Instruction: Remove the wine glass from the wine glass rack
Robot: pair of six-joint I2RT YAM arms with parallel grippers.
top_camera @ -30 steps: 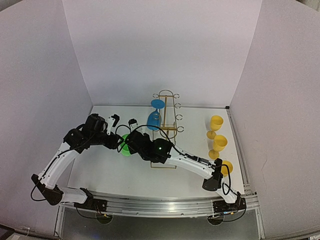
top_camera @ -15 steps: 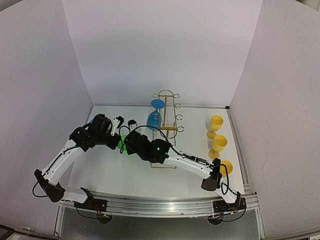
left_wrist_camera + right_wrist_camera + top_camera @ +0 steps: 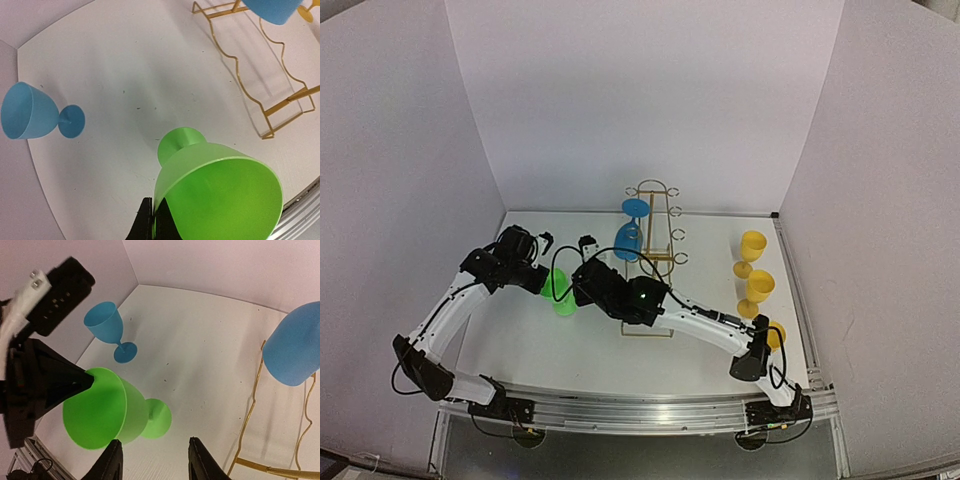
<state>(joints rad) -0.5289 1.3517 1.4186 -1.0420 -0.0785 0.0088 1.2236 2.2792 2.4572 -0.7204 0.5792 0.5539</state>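
From my station I see the left gripper (image 3: 154, 218) closed tightly on the rim of the green wine glass (image 3: 215, 190), one finger inside the bowl and one outside. The glass is off the wine glass rack (image 3: 656, 250) and is held tilted over the white table (image 3: 520, 340), to the left of the rack and near it, with its mouth up at the left gripper and its foot pointing down. I cannot tell whether the foot touches the table. The right gripper (image 3: 155, 445) is about half open and holds nothing. In the right wrist view its two fingers stand apart on either side of the foot of the green glass, without touching it. In the top view the right arm reaches across in front of the rack, and the two wrists are close together. The gold rack stands upright in the middle of the table toward the back wall, and a blue glass (image 3: 629, 238) hangs upside down from its left side. A second blue glass (image 3: 106, 325) is on the table near the left wall, well apart from the green one. Three yellow glasses (image 3: 753, 246) stand in a row along the right edge of the table.
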